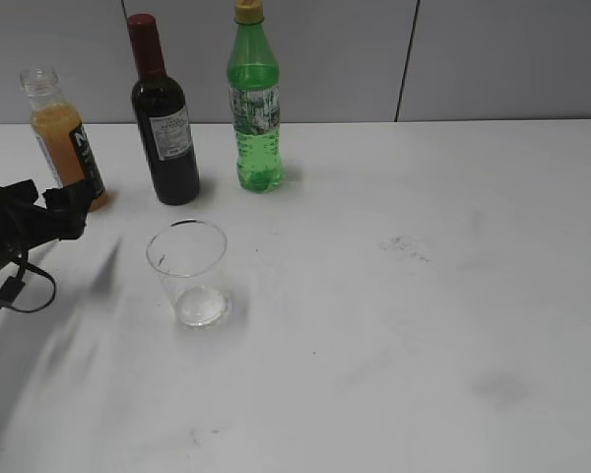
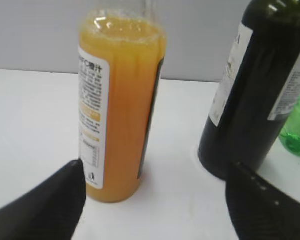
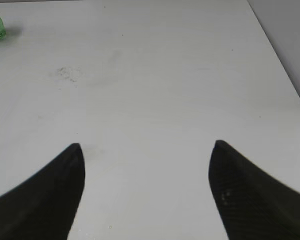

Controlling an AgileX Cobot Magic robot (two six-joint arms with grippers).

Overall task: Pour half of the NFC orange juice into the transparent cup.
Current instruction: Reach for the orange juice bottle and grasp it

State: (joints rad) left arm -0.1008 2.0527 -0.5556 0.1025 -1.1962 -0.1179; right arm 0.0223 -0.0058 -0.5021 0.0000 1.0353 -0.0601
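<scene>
Juice bottle: the NFC orange juice stands straight up, mouth on top, no cap, just ahead of the left gripper.
Writing: a black label with a white "N" in the exterior view; the small print is too tiny to read.
Left gripper: spread wide, holding nothing.
Right gripper: spread wide over the bare table.
Cup: the transparent cup stands upright, off to the left gripper's right.

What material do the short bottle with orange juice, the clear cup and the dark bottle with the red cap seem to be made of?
The short capless bottle of cloudy orange juice looks like clear glossy plastic: the juice shows through the wall. The clear tapered cup seems thin transparent plastic, since the table shows through it. The dark bottle with the red cap is glossy and nearly opaque, probably glass, though plastic cannot be excluded.
</scene>
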